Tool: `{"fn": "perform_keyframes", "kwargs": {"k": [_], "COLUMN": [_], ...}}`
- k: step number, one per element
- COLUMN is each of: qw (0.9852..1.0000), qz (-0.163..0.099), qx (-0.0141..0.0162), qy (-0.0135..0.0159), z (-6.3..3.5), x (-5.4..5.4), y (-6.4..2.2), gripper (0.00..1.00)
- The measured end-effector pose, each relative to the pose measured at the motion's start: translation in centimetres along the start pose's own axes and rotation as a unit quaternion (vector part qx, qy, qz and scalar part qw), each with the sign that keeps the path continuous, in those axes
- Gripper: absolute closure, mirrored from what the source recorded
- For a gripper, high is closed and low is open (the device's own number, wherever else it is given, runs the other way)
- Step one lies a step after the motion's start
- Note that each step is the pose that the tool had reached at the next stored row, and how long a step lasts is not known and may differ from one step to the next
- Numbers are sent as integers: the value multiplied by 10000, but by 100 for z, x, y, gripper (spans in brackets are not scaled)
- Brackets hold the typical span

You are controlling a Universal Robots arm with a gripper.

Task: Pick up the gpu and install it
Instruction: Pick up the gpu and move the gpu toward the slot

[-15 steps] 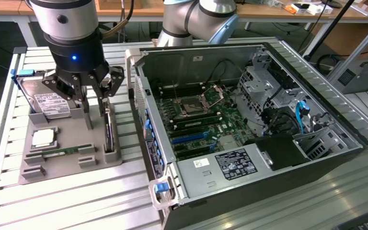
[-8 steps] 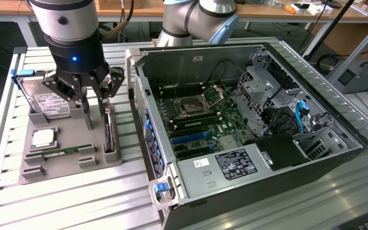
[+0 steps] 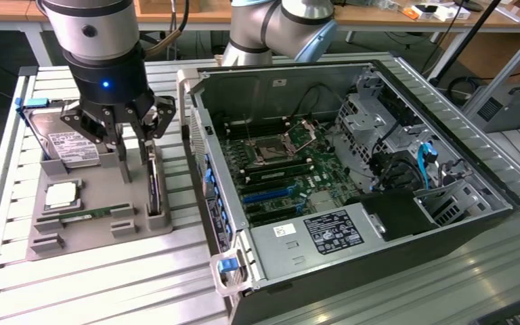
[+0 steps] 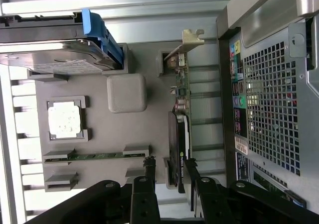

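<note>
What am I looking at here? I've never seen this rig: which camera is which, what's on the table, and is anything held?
One robot arm ends in a gripper with two fingers. The exterior view is taken from off the arm; the wrist view looks along the fingers. On the slatted table sits a grey tray carrying a hard drive, a processor, a memory stick and the gpu, which stands on edge. Beside the tray lies an open computer case. The jaws stand open, above the gpu; nothing is held yet.
</note>
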State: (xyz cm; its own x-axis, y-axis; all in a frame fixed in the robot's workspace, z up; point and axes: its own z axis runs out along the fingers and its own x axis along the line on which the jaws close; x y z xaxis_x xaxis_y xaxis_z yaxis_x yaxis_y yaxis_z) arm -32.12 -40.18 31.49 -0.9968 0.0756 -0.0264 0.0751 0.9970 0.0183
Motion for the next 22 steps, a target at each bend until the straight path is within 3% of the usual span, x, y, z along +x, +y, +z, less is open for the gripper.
{"fn": "perform_keyframes", "kwargs": {"k": [22], "qw": [10000], "qz": [0], "qx": [0], "qy": [0], "z": [45], "x": [1], "y": [-3], "gripper": [64]}}
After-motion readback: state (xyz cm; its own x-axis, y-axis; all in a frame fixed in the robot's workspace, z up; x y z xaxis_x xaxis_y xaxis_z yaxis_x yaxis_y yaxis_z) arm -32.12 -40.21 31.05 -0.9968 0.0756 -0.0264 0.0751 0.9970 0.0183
